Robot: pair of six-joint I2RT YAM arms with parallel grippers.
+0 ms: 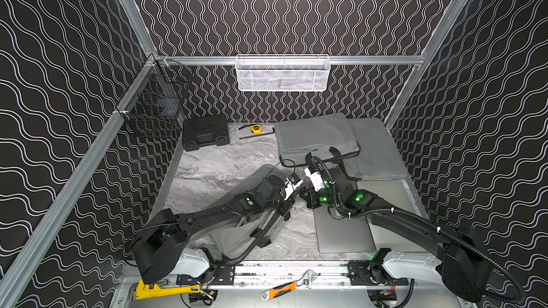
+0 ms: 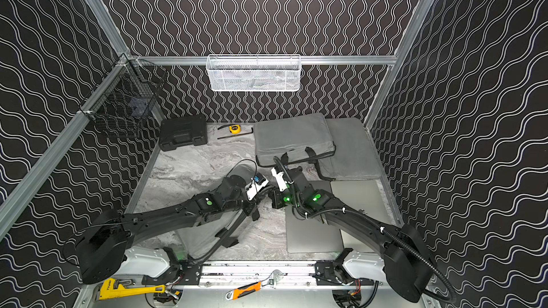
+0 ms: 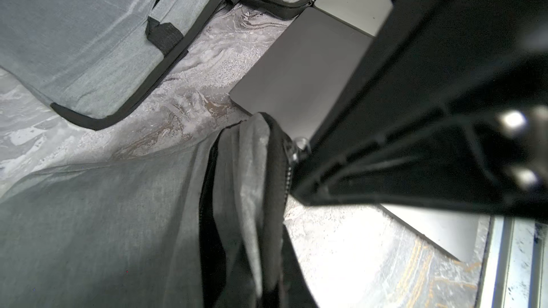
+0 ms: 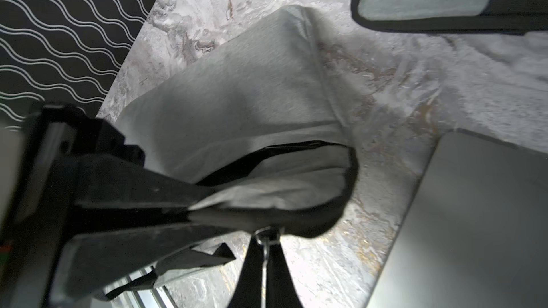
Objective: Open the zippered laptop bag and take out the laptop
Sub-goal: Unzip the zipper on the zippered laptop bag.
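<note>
The grey laptop bag [image 1: 234, 241] [image 2: 201, 238] lies front left on the table, mostly under my left arm. Its far right corner is lifted, and the black zipper there gapes over grey lining [image 4: 296, 170]. My left gripper [image 1: 295, 198] [image 3: 267, 291] is shut on a fold of the bag's fabric [image 3: 255, 173] at that corner. My right gripper [image 1: 305, 197] [image 4: 267, 262] faces it, shut on the metal zipper pull [image 4: 267, 240] [image 3: 299, 143]. The laptop is hidden.
Two more grey bags [image 1: 317, 137] [image 1: 376, 149] lie at the back right. Two bare silver laptops [image 1: 344, 232] [image 1: 385, 191] rest front right, under my right arm. A black case [image 1: 204, 136], tape measure [image 1: 256, 128] and hex key sit at the back.
</note>
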